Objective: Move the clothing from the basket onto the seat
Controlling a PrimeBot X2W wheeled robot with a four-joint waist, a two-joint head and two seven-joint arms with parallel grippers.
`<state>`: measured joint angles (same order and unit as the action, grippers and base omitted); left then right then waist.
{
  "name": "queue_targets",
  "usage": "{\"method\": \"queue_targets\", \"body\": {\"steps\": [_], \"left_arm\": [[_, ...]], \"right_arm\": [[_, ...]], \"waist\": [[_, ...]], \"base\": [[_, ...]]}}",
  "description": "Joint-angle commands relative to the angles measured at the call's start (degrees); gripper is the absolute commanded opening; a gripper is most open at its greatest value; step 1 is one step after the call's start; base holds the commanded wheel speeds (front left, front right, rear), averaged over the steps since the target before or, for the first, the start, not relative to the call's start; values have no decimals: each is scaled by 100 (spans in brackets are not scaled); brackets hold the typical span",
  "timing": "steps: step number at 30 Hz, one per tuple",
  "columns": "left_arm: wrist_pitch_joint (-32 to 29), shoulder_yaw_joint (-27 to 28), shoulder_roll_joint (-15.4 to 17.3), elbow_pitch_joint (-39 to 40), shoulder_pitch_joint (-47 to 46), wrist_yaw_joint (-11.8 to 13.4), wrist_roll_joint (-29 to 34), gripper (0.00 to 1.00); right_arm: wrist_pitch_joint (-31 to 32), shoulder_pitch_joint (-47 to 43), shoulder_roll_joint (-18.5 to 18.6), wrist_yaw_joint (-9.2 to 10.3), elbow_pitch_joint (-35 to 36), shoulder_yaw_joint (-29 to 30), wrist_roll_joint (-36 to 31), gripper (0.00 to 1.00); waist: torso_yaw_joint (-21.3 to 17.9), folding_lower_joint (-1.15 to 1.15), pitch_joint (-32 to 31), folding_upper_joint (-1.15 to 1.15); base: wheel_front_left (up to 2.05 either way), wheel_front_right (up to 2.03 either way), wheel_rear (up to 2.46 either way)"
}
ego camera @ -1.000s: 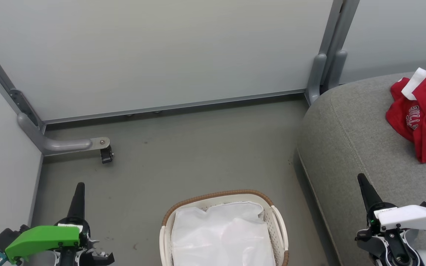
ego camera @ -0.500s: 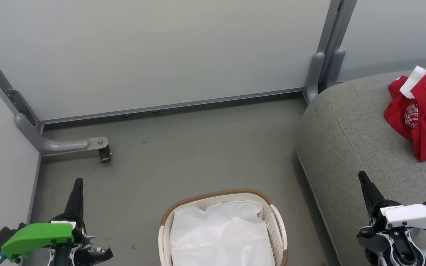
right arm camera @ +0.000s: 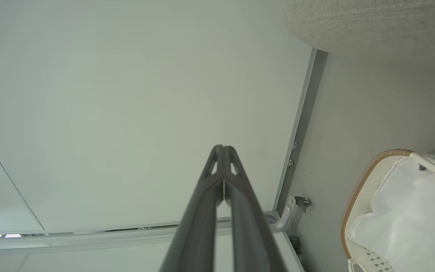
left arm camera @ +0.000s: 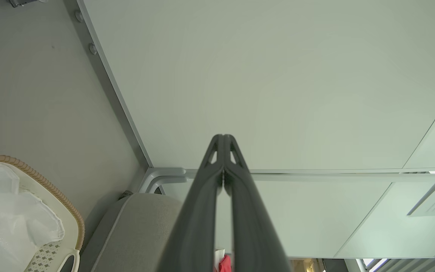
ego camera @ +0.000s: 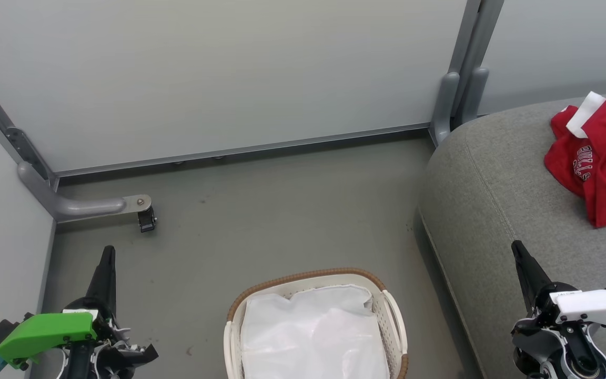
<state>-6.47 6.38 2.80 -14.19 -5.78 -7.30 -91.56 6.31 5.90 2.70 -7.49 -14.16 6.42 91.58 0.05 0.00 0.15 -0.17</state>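
Note:
The red clothing (ego camera: 600,158), with white trim and "BULLS" lettering, lies crumpled on the grey seat (ego camera: 492,189) at the right. On the floor at bottom centre stands the basket (ego camera: 311,277), white with a brown rim, and its white liner (ego camera: 313,337) shows no red fabric. My left gripper (ego camera: 107,250) is shut and empty at lower left, well left of the basket. Over the seat's front edge at lower right, my right gripper (ego camera: 516,245) is also shut and holds nothing. The wrist views show each gripper, left (left arm camera: 223,138) and right (right arm camera: 222,148), with tips pressed together.
Pale partition panels (ego camera: 229,79) wall off the back and left. A grey bracket foot with a small black caster (ego camera: 147,220) sits on the floor at the left. A grey post (ego camera: 458,95) stands between the panels and the seat. Grey floor (ego camera: 282,210) lies beyond the basket.
The whole head view has shifted slightly, so the camera moved. Both grippers have drifted a little higher in the picture and stay shut. The clothing and basket lie where they were.

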Motion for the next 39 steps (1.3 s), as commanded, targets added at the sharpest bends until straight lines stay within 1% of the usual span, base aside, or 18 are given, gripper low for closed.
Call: {"method": "queue_targets", "body": {"steps": [1, 39], "left_arm": [[-22, 31, 25, 27, -79, -35, -109, 0], [-31, 32, 20, 22, -78, -35, -94, 0]], "right_arm": [[39, 56, 34, 0, 27, 26, 103, 0], [40, 54, 33, 0, 23, 22, 94, 0]], "waist": [[-4, 0, 2, 17], [-5, 0, 3, 17]], "base": [[0, 0, 0], [0, 0, 0]]}}
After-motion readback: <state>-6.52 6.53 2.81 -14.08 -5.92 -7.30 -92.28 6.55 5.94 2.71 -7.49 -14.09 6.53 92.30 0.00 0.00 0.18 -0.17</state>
